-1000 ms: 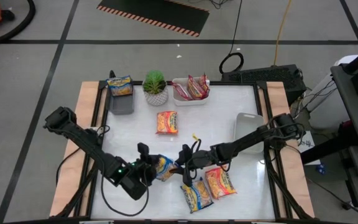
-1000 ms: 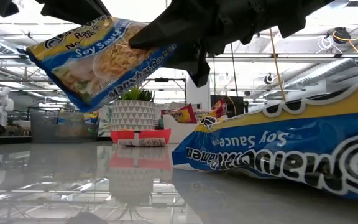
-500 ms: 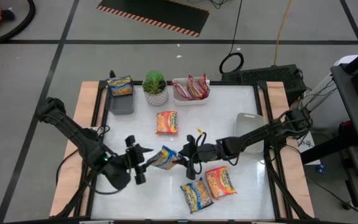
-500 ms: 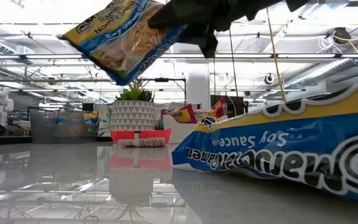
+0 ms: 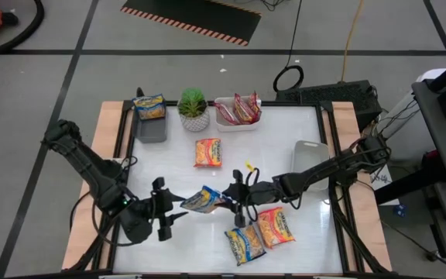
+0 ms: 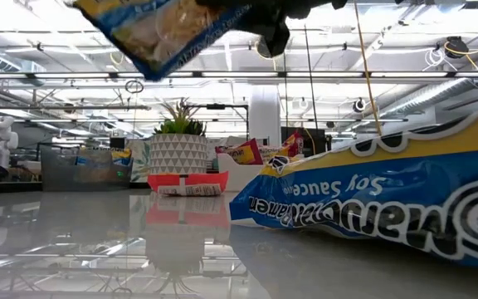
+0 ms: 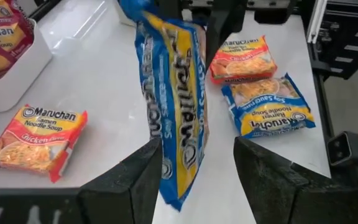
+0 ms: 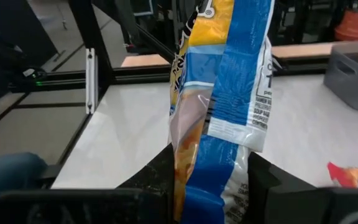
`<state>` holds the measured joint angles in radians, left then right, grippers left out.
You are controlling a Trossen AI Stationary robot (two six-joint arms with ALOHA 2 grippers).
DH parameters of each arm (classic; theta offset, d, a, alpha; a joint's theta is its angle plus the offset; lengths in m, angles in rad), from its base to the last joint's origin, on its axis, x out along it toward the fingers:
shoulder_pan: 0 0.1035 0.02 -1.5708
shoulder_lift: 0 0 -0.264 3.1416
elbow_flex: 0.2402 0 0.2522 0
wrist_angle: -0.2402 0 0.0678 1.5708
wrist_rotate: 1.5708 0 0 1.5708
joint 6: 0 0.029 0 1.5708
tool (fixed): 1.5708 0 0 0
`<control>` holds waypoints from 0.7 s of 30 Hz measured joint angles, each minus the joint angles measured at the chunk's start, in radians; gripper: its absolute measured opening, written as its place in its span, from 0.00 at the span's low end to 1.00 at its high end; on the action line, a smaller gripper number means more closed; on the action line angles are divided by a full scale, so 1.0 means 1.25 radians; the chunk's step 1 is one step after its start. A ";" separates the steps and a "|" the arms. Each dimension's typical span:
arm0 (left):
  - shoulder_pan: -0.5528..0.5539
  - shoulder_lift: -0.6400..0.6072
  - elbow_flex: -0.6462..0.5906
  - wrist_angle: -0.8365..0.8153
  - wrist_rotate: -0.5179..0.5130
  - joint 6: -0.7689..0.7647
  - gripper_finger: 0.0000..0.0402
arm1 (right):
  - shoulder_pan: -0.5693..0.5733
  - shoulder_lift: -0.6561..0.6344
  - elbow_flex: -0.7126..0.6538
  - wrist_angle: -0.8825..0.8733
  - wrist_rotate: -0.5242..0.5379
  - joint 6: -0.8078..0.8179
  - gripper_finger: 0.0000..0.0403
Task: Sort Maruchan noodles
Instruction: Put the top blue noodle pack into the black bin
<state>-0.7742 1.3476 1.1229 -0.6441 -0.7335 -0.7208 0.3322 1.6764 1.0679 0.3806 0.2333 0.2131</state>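
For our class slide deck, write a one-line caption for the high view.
Right gripper holds a blue-trimmed noodle packet above the white table; left gripper, jaws open, nearby.

The high view hangs well above the table [image 5: 308, 124], looking straight down on its four edges and the floor around. The low view sits on the surface, facing level across it into the room, very near a blue-trimmed packet [image 6: 388, 195]. Each wrist view looks along its arm, close on the lifted packet [image 7: 173, 106], which all four views share.
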 joint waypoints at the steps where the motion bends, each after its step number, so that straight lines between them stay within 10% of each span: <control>1: -0.001 0.000 0.000 0.000 -0.002 0.000 0.51 | 0.002 0.000 0.000 0.003 0.000 -0.007 0.23; 21: 0.016 0.001 -0.029 0.189 0.015 0.139 0.51 | 0.040 0.000 0.000 0.055 0.001 -0.124 0.23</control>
<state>-0.7544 1.3483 1.0870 -0.4075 -0.7149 -0.5475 0.3817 1.6764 1.0679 0.4491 0.2340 0.0582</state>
